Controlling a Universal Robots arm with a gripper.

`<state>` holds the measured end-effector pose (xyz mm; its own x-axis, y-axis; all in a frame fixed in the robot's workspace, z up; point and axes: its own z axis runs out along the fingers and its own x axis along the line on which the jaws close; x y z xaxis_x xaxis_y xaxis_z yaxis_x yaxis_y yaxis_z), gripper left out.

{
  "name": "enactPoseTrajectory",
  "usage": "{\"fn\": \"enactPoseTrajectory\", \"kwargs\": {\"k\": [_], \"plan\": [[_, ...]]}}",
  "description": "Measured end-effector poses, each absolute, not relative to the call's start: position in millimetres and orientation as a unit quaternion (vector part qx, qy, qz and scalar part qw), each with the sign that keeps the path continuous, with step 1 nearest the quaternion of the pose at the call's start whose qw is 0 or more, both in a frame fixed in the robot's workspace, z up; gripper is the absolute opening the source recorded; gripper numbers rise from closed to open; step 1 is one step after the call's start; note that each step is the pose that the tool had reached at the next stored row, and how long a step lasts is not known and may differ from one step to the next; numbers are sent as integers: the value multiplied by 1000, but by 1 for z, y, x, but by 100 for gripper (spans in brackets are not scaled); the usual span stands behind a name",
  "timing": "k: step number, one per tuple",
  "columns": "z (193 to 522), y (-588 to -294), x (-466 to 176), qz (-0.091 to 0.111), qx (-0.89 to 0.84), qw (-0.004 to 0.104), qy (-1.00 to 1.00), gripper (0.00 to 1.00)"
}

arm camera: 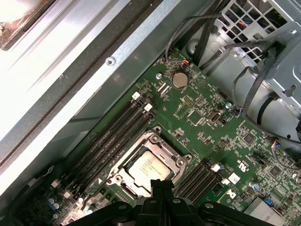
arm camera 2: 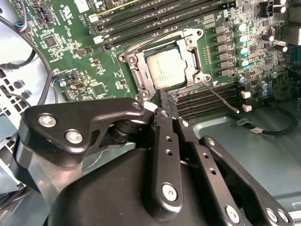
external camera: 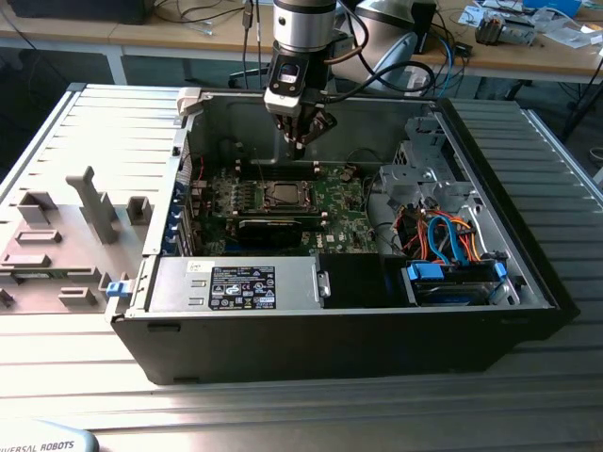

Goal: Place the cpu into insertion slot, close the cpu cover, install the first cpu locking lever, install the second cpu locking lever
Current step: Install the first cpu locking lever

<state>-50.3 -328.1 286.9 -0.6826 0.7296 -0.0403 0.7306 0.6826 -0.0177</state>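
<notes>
The cpu (arm camera 2: 164, 68) (arm camera: 149, 165) lies flat, silver top up, in the insertion slot (external camera: 280, 195) in the middle of the green motherboard. The cpu cover (arm camera 2: 160, 43) (arm camera: 168, 147) lies down around it, and the chip shows through the cover's window. A thin metal locking lever (arm camera 2: 221, 96) angles away from one corner of the socket, over the memory slots. My gripper (external camera: 300, 141) (arm camera 2: 164, 96) (arm camera: 162, 184) hangs just above the socket's edge. It is shut, its fingers pressed together with nothing between them.
The open computer case (external camera: 528, 282) walls the board in on all sides. Orange, red and blue cables (arm camera: 254, 80) and a drive cage (external camera: 424, 165) stand at the exterior view's right. A power supply (external camera: 236, 282) runs along the front. Memory slots (arm camera: 113, 136) flank the socket.
</notes>
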Motion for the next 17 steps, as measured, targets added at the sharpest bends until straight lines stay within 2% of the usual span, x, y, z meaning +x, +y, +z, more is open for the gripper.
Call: {"fn": "enactPoseTrajectory", "kwargs": {"k": [17], "plan": [[287, -328, -50, -16, 389, 15, 921, 11]]}}
